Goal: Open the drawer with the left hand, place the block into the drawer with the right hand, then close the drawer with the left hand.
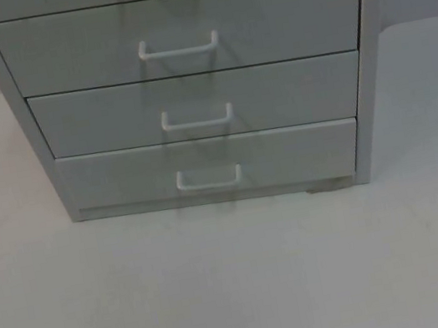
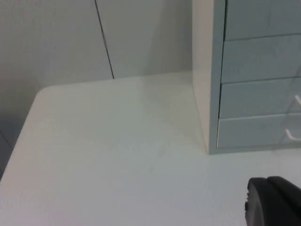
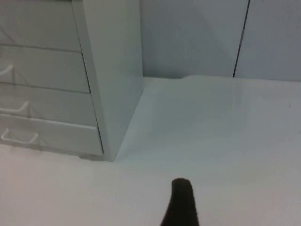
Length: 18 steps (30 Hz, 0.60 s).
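Lighting is even, diffuse and cool, with a faint green-grey cast over the white table. Crossed, soft-edged shadows fall on the fronts of the drawer cabinet, running down over its white handles. A thin dark shadow line sits under the cabinet base. In the right wrist view a pale sheen lies on the table near the partition wall. All three views are soft; the black fingers are out of focus.

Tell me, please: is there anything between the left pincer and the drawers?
Nothing visible does. From the left pincer, bare white table runs to the drawer cabinet; all drawers are shut.
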Each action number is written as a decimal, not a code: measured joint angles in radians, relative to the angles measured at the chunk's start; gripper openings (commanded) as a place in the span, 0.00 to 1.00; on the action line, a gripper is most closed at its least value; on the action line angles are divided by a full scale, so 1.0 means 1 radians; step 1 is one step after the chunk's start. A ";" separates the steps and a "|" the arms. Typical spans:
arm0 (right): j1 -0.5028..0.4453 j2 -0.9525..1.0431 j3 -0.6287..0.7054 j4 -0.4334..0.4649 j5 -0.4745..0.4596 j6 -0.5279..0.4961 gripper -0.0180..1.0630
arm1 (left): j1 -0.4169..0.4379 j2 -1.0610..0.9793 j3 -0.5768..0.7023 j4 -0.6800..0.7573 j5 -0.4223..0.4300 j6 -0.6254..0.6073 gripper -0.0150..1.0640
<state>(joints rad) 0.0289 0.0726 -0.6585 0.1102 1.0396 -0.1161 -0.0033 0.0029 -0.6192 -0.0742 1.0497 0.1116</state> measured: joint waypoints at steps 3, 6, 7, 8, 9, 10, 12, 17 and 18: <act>0.000 -0.048 0.061 0.000 0.013 0.000 0.57 | 0.000 0.000 0.012 0.000 0.014 0.000 0.01; 0.000 -0.066 0.093 -0.009 0.029 0.002 0.57 | 0.000 0.000 0.012 0.000 0.014 0.000 0.01; 0.000 -0.068 0.111 -0.022 0.036 0.011 0.57 | 0.000 0.000 0.012 0.000 0.014 0.000 0.01; 0.000 -0.069 0.128 -0.045 0.042 0.028 0.57 | 0.000 0.000 0.012 0.002 0.014 0.000 0.01; 0.000 -0.069 0.135 -0.062 0.044 0.046 0.57 | 0.000 0.000 0.012 0.004 0.014 0.000 0.01; 0.000 -0.069 0.139 -0.080 0.044 0.065 0.57 | 0.000 0.000 0.012 0.006 0.014 0.000 0.01; 0.000 -0.069 0.141 -0.095 0.044 0.084 0.57 | 0.000 0.000 0.012 0.009 0.014 0.000 0.01; 0.000 -0.069 0.141 -0.110 0.044 0.116 0.57 | 0.000 0.000 0.012 0.011 0.014 0.000 0.01; 0.000 -0.069 0.141 -0.118 0.044 0.116 0.57 | 0.000 0.000 0.012 0.011 0.014 0.000 0.01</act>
<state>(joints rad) 0.0289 0.0032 -0.5178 -0.0080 1.0841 0.0000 -0.0033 0.0029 -0.6071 -0.0634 1.0640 0.1116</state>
